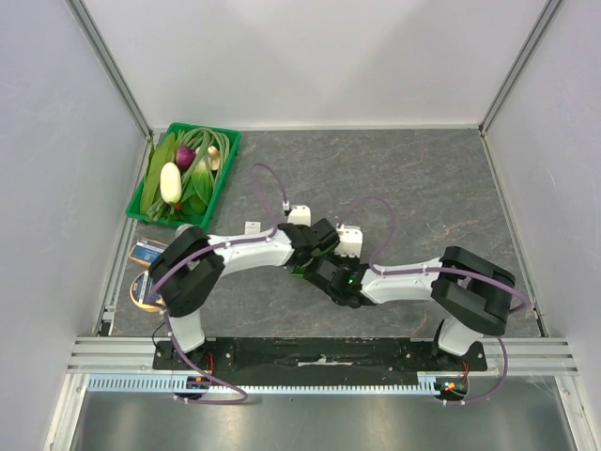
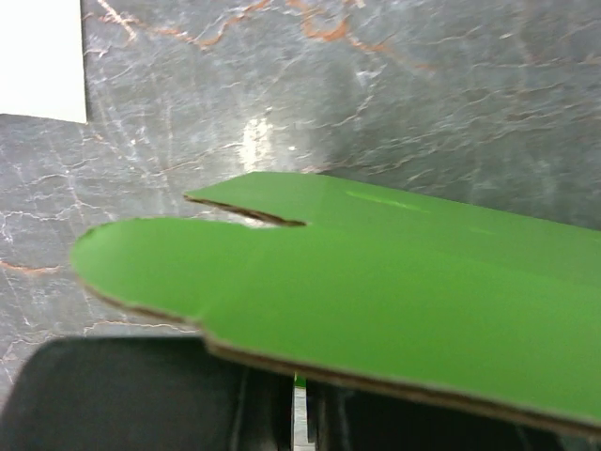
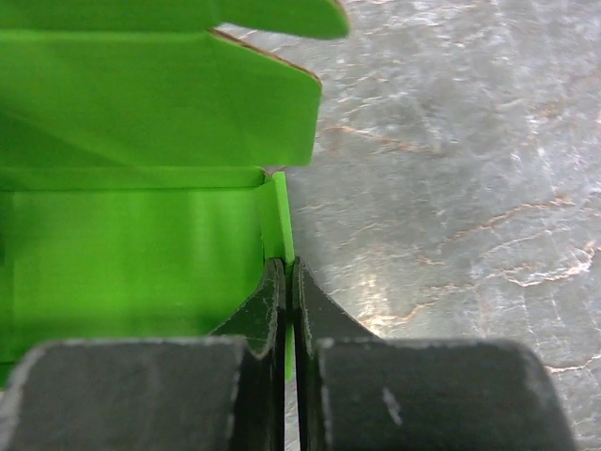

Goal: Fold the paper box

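The paper box is bright lime-green card, and both arms hold it just above the grey marbled table. In the left wrist view a rounded flap and a slit spread over my left gripper; its dark fingers are shut, with a green sliver of card between them. In the right wrist view the box shows an inner floor, a back wall and flaps. My right gripper is shut on its thin upright right-hand wall. From above, the two grippers meet at mid-table and hide almost all of the card.
A green crate of vegetables stands at the back left. A small white block lies behind the left arm. A tape roll and a small blue-and-orange object sit by the left wall.
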### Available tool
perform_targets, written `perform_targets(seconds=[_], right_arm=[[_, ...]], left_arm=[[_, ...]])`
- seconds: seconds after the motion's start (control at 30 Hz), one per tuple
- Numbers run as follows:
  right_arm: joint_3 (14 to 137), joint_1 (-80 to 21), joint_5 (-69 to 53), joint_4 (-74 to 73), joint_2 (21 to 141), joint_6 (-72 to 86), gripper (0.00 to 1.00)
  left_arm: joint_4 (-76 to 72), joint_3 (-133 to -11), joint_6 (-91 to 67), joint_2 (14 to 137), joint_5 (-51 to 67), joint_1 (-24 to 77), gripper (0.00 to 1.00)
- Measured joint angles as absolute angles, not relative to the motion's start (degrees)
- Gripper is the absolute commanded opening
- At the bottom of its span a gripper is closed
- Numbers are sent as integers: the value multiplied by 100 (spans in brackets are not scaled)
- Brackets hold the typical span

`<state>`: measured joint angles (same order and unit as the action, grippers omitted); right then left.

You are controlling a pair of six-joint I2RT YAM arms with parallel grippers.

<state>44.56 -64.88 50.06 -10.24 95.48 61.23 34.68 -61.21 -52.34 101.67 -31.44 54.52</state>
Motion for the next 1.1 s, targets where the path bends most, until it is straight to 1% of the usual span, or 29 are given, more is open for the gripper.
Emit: perform_targets(seconds=[0.07, 0.1, 0.3, 0.37, 0.4, 0.5, 0.57, 0.67, 0.8, 0.87, 1.0, 1.1], right_arm=[[4283, -6392, 5017, -1037, 9421, 6453, 0], [4204, -6381, 5054, -1033, 9362, 6578, 0], [4165, -6416, 5155, -1011, 9360, 6648, 0], [4167, -6440, 5221, -991, 9386, 6628, 2], [4171, -6458, 5256, -980, 9400, 6600, 3], [4185, -6488, 5297, -965, 9413, 6357, 7], [4215, -6528, 5260, -963, 9419, 6165, 10], [4228, -6580, 5229, -947, 9419, 5940, 11], [4248, -6523, 5089, -902, 9417, 5695, 13], [4257, -6519, 5054, -897, 9424, 5614, 18], [4257, -6429, 4814, -899, 9467, 5478, 24], [4259, -6420, 4661, -937, 9441, 5339, 32]], left_arm=[[3833, -6643, -5430, 10567, -3336, 5535, 2], [3876, -6720, -5448, 10619, -3363, 5568, 2], [3798, -6681, -5461, 10554, -3409, 5614, 2], [3649, -6569, -5446, 10453, -3402, 5623, 10], [3551, -6475, -5435, 10394, -3393, 5627, 20], [3116, -6038, -5376, 10136, -3315, 5647, 34], [2912, -5717, -5330, 9942, -3256, 5688, 38], [2674, -5376, -5280, 9620, -3039, 5658, 46], [2539, -4915, -5236, 9039, -2735, 5631, 53], [2493, -4729, -5214, 8665, -2582, 5599, 56], [2370, -4407, -5157, 7795, -2364, 5463, 60], [2364, -4187, -5070, 7133, -2217, 5295, 61]])
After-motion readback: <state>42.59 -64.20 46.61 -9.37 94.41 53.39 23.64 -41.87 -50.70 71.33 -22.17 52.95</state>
